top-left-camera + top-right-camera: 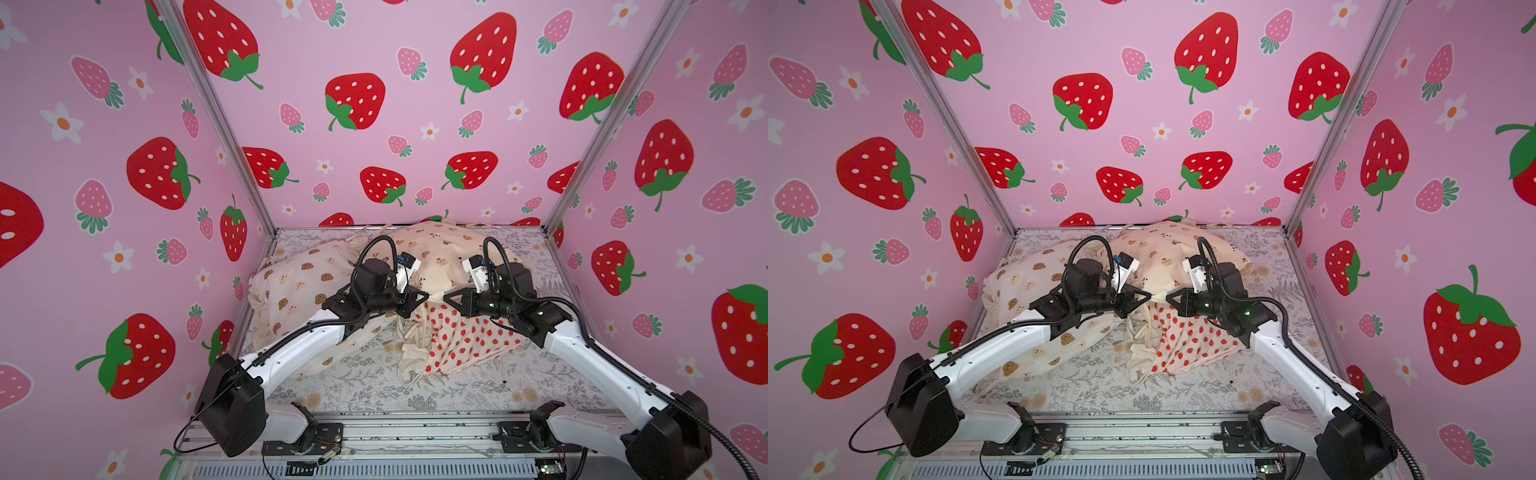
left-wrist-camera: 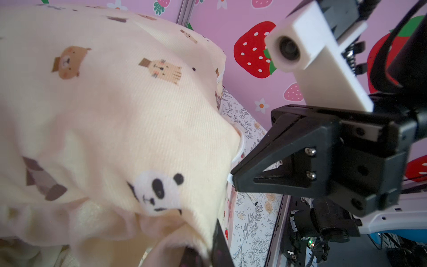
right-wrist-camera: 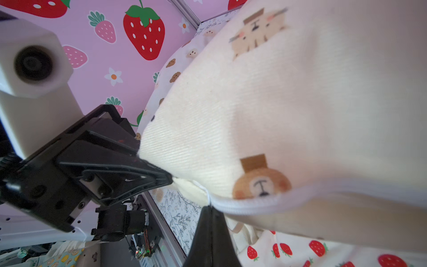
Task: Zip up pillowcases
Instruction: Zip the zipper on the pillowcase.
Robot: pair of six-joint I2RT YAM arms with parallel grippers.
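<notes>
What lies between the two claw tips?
A bunched corner of the bears-and-pandas pillowcase, pinched by the left claw and right claw, in both top views.

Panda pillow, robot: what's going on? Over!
Left gripper shut on cream bears-and-pandas print pillowcase corner. Right gripper shut on same corner. Red strawberry-print pillowcase lies beneath; nothing blocking.

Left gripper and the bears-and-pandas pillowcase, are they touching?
Touching. The right wrist view shows the left gripper shut on a pinched corner of the bears-and-pandas pillowcase, the cream fabric running straight into its closed tips with no gap.
</notes>
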